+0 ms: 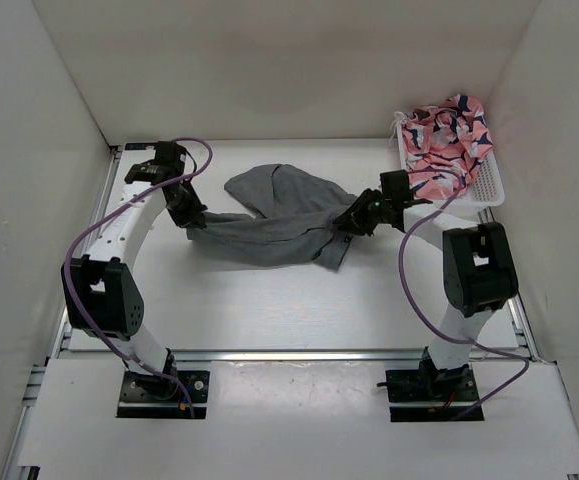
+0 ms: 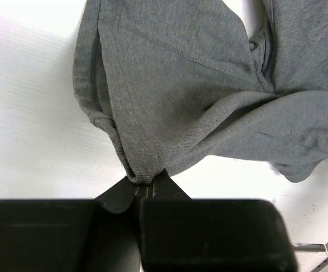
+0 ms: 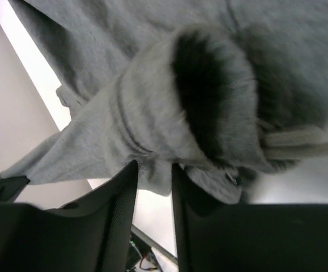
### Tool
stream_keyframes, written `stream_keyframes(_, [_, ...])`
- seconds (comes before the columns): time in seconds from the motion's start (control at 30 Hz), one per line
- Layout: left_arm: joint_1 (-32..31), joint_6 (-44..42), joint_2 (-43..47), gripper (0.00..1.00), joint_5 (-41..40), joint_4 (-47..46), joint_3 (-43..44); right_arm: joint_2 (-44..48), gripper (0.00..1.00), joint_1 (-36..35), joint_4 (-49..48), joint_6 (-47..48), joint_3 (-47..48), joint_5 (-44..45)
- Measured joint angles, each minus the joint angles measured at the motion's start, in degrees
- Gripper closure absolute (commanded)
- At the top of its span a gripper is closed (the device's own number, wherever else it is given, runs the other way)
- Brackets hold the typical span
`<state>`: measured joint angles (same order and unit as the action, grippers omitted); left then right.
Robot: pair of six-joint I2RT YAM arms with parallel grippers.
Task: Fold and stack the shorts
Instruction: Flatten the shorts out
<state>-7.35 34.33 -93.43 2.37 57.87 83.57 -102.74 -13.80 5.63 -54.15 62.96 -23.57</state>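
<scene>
**Left wrist view: left gripper (image 2: pixel 147 184) clamped on an edge of the shorts (image 2: pixel 197 96)**

The grey cloth fans out ahead of its fingertips, rumpled on the white table (image 2: pixel 28 124). In the right wrist view, the right gripper (image 3: pixel 152 170) has its fingers a narrow gap apart, with a rolled opening and a pale cord (image 3: pixel 299 141) right at their tips. Whether cloth is caught between them I cannot tell. Behind that gripper, in the top view, sits a white basket (image 1: pixel 489 188) of pink patterned cloth (image 1: pixel 449 140).
</scene>
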Motion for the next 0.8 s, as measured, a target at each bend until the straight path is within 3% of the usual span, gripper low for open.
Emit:
stream_keyframes(0.1, [0.0, 0.0, 0.0, 0.9, 0.0, 0.0, 0.0, -1.9, 0.88, -1.0, 0.1, 0.5, 2.5, 0.8])
stream_keyframes(0.13, [0.0, 0.0, 0.0, 0.9, 0.0, 0.0, -0.1, -2.2, 1.0, -1.3, 0.2, 0.6, 3.0, 1.0])
stream_keyframes(0.37, [0.0, 0.0, 0.0, 0.9, 0.0, 0.0, -0.1, -2.4, 0.99, -1.9, 2.3, 2.0, 4.6, 3.2])
stream_keyframes(0.43, [0.0, 0.0, 0.0, 0.9, 0.0, 0.0, -0.1, -2.4, 0.83, -1.9, 4.1, 2.6, 5.4, 4.2])
stream_keyframes(0.47, [0.0, 0.0, 0.0, 0.9, 0.0, 0.1, -0.1, -2.4, 0.7, -1.9, 4.9, 3.0, 5.8, 4.5])
stream_keyframes(0.5, [0.0, 0.0, 0.0, 0.9, 0.0, 0.1, -0.1, -2.3, 0.5, -2.0, 5.3, 3.5, 6.1, 4.9])
stream_keyframes(0.6, [0.0, 0.0, 0.0, 0.9, 0.0, 0.2, 0.0, -2.0, 0.25, -2.4, 6.8, 4.1, 7.0, 5.7])
stream_keyframes(0.8, [0.0, 0.0, 0.0, 0.9, 0.0, 0.2, -0.1, -3.0, 0.22, -5.8, 10.4, 4.6, 11.9, 7.0])
